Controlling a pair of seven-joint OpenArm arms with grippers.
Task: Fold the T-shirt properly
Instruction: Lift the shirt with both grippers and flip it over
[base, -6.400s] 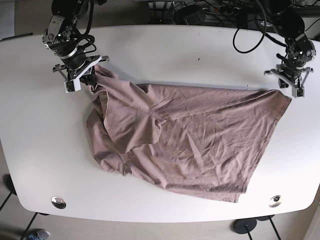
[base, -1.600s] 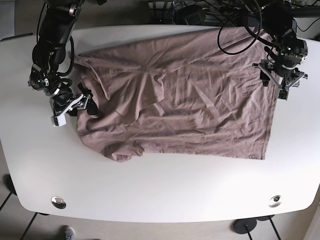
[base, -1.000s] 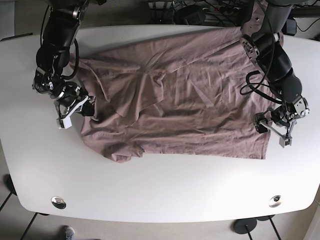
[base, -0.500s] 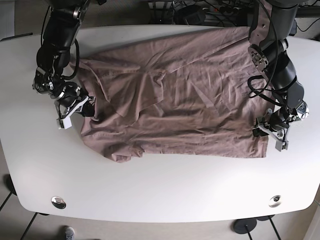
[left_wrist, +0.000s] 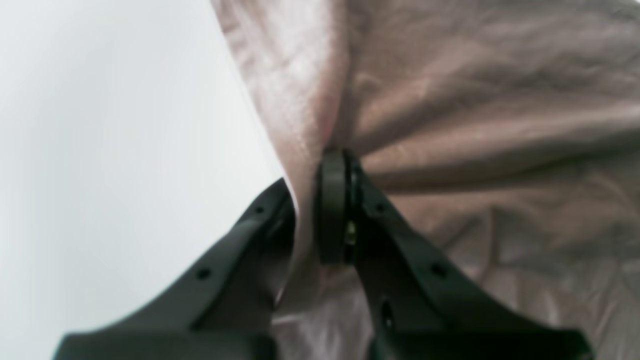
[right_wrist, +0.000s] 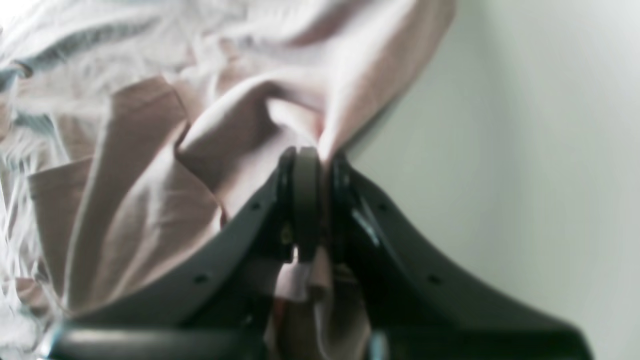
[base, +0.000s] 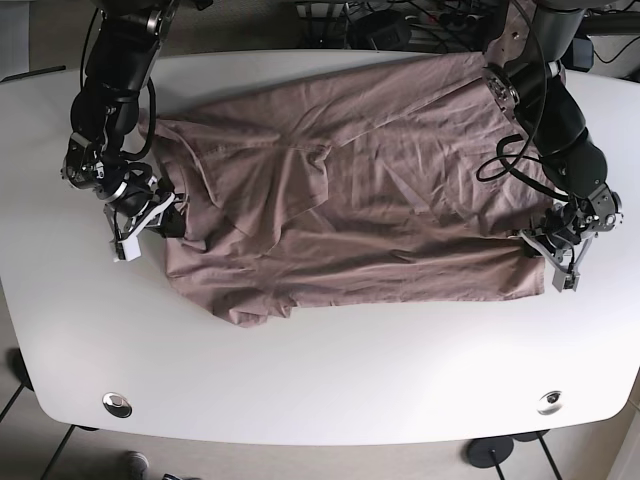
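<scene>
The shirt (base: 350, 190) lay spread wide across the far half of the bench (base: 320, 380), wrinkled, with its top edge reaching the bench's far rim at the upper right of the base view. A loose fold ran down from the middle of the cloth, and the lower left corner bunched into a small lump.

The left hand (base: 560, 262) sat at the shirt's lower right corner in the base view. In the left wrist view the left hand (left_wrist: 320, 210) had its fingers closed tight on a pinch of the shirt (left_wrist: 475, 100), the cloth rising from between them and drawn into taut ridges, the hem running up along bare bench (left_wrist: 100, 150).

The right hand (base: 140, 225) sat at the shirt's left edge in the base view, about halfway down that side. In the right wrist view the right hand (right_wrist: 312, 200) was likewise clamped on a gathered fold of the shirt (right_wrist: 150, 200), cloth bunched above the fingertips and a strip of it hanging down between the fingers; bare bench (right_wrist: 525, 150) lay to one side.

Near the bench's front edge two round metal fittings (base: 117, 404) (base: 549, 402) sat at the corners, well apart from the shirt. Beyond the far rim lay a tangle of black cables (base: 420, 20).
</scene>
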